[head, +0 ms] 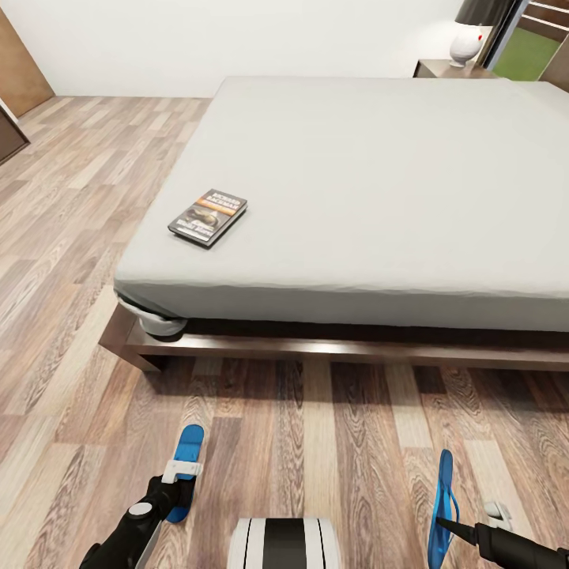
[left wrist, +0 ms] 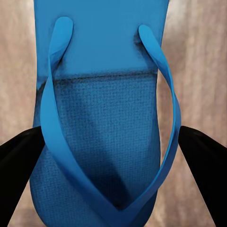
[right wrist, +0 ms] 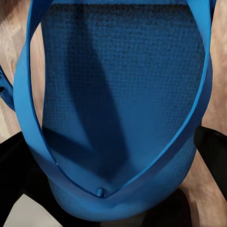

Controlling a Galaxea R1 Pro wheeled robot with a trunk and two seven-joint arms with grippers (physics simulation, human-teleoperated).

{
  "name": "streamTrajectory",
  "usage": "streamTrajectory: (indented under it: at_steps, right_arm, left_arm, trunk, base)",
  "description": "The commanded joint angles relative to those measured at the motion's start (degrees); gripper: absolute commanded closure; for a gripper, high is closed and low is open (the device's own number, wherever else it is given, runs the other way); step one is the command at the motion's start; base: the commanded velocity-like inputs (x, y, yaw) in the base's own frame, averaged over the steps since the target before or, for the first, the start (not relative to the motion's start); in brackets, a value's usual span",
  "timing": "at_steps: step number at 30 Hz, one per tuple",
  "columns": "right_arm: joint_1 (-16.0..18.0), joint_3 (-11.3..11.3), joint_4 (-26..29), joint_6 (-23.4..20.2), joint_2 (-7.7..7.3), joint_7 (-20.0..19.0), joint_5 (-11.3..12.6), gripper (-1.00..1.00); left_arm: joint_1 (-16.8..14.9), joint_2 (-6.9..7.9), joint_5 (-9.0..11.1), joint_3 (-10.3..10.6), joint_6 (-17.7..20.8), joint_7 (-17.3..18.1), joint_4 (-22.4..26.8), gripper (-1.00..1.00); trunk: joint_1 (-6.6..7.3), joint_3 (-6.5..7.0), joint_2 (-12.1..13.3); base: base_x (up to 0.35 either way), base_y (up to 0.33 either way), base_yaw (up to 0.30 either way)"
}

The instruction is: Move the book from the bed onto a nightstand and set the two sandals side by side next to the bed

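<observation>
The left gripper (head: 180, 484) is clamping one blue sandal (head: 185, 466) flat above the floor (head: 316, 442) in front of the bed (head: 356, 190), its fingers (left wrist: 21, 161) pressing the strap's two sides. The right gripper (head: 462, 525) is gripping the other sandal (head: 442, 506) on edge, and the book (head: 208, 216) is lying near the mattress corner
</observation>
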State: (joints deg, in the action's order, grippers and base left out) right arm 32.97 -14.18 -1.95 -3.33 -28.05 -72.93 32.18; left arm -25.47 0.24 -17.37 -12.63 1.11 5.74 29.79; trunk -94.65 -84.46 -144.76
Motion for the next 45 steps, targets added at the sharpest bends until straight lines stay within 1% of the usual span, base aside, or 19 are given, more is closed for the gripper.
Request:
streamTrajectory:
  at_steps: [1,6,8,38,45]
  right_arm:
    - [0.1,-0.5,-0.2,-0.4,0.01,-0.3,0.6,1.00]
    - [0.1,-0.5,-0.2,-0.4,0.01,-0.3,0.6,1.00]
    - [0.1,-0.5,-0.2,-0.4,0.01,-0.3,0.6,1.00]
    - [0.1,-0.5,-0.2,-0.4,0.01,-0.3,0.6,1.00]
    - [0.1,-0.5,-0.2,-0.4,0.01,-0.3,0.6,1.00]
  left_arm:
    - [0.0,-0.06,-0.6,-0.5,0.1,0.5,0.1,1.00]
    - [0.0,-0.06,-0.6,-0.5,0.1,0.5,0.1,1.00]
    - [0.0,-0.06,-0.6,-0.5,0.1,0.5,0.1,1.00]
    - [0.0,-0.06,-0.6,-0.5,0.1,0.5,0.1,1.00]
    - [0.0,-0.06,-0.6,-0.5,0.0,0.5,0.1,1.00]
  trunk:
    - [0.01,-0.03,0.0]
    - [0.01,-0.03,0.0]
    - [-0.04,-0.48,0.0]
    - [-0.04,-0.48,0.0]
    - [-0.04,-0.48,0.0]
  base:
    - [0.000,0.000,0.000]
    - [0.000,0.000,0.000]
    - [0.000,0.000,0.000]
    - [0.000,0.000,0.000]
    - [0.082,0.034,0.000]
